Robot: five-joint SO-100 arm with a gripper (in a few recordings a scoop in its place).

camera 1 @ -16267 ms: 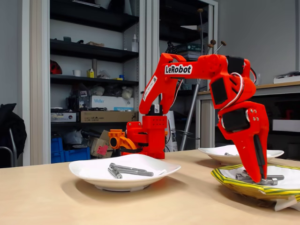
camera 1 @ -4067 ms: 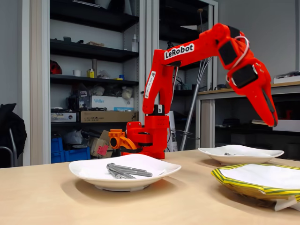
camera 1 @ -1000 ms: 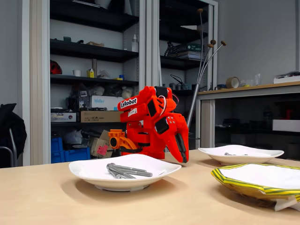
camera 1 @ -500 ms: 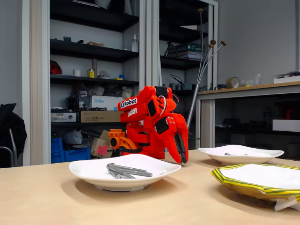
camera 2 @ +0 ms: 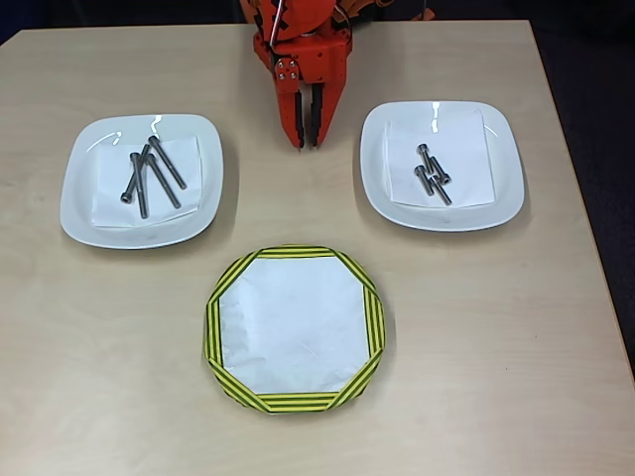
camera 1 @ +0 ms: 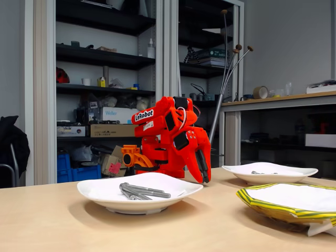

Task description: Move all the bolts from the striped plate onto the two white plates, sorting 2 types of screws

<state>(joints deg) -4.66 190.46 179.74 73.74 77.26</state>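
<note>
Your claw point(camera 2: 306, 139) sits folded, fingers pressed together — striped plate point(camera 2: 295, 402) bare, bolts point(camera 2: 149, 177) sorted on both white plates point(camera 2: 84, 213).

In the fixed view the striped plate point(camera 1: 294, 202) runs off the right edge, its centre showing over its raised rim. The far white plate point(camera 1: 269, 172) shows barely a sliver of its short bolts point(camera 1: 257, 172), count unreadable. Overhead, the arm's base point(camera 2: 298, 20) is cut by the top edge.

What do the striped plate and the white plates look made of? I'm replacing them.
The striped plate looks like matte paper: angular folded rim, dull white centre. The white plates look glossy, probably ceramic or hard plastic; highlights show on their rims.
</note>
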